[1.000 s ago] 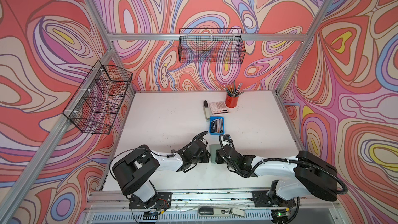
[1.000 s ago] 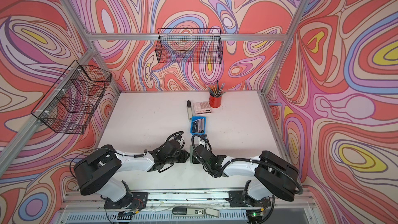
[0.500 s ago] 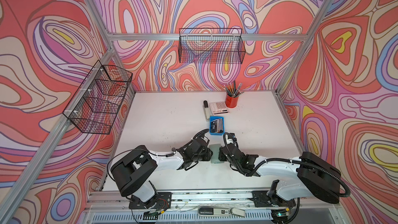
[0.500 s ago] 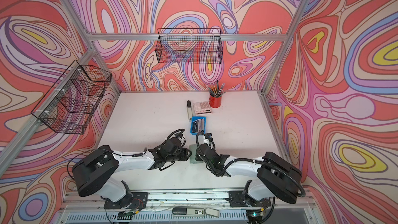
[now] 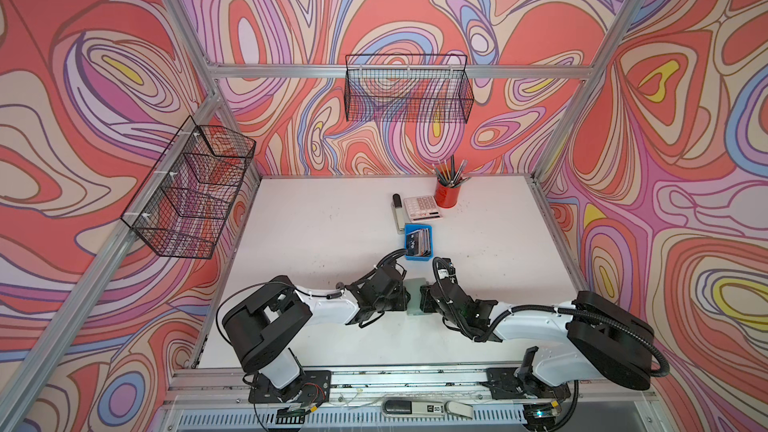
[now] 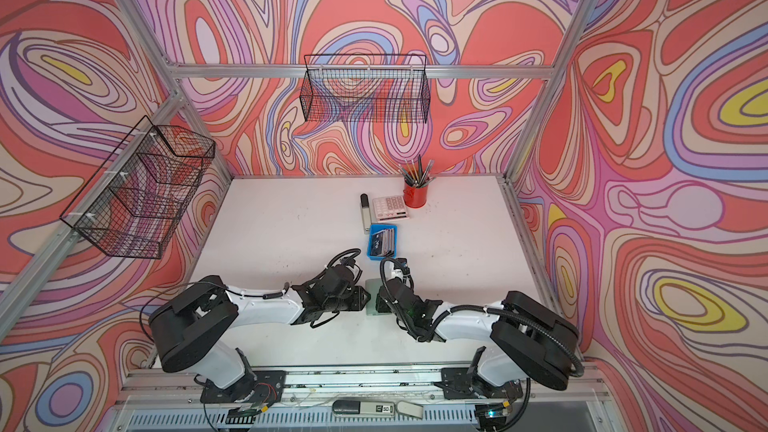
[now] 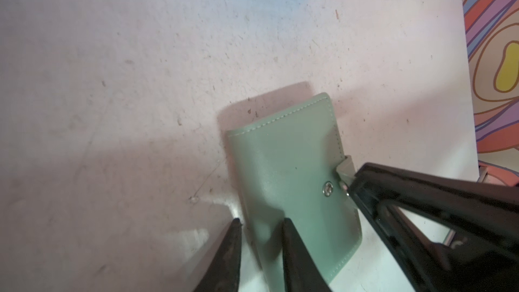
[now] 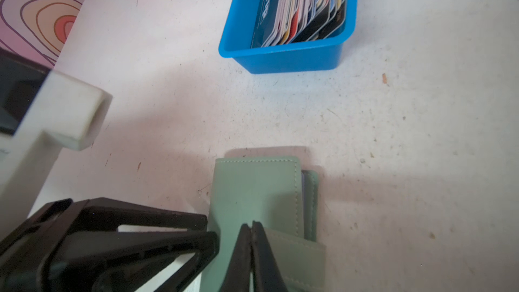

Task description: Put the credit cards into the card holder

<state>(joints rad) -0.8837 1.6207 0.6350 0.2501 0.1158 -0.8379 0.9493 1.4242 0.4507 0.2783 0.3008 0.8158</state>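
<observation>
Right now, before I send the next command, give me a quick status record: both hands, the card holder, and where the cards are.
left hand: open, fingers astride one long edge of the card holder
right hand: shut, pinching the holder's snap tab
snap tab: off its stud
card holder: flat on the table, covers together
credit cards: standing on edge in the blue tray; none in either hand

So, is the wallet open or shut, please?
Shut: the wallet cover lies flat, but its snap tab is unfastened, stud bare.
</observation>
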